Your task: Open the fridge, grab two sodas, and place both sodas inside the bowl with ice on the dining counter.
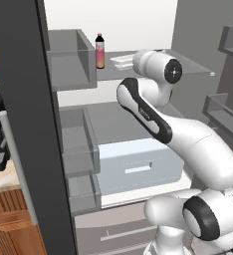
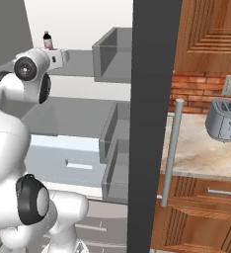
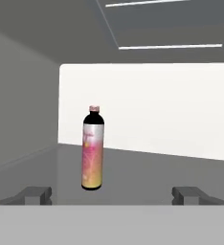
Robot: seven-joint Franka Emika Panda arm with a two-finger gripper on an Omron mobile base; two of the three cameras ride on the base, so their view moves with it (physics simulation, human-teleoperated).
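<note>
The fridge [image 1: 138, 104] stands open, white inside with grey shelves. One soda [image 3: 93, 149], a pale pink-white bottle with a dark top, stands upright on the upper shelf [image 1: 193, 65]. It also shows as the soda [image 1: 99, 51] near the shelf's left end and the soda [image 2: 47, 40] just behind my hand. My gripper [image 3: 113, 195] is open at shelf height, a short way in front of the soda, which sits left of centre between the fingertips [image 3: 37, 194]. Nothing is held. The bowl and the dining counter are out of view.
Grey door bins [image 1: 71, 60] line the open left door, and more bins [image 2: 115, 54] hang on the right door beside its bar handle [image 2: 171, 153]. A pale crisper drawer [image 1: 138, 167] sits lower down. A toaster [image 2: 223, 120] stands on the wall counter [image 2: 201, 153].
</note>
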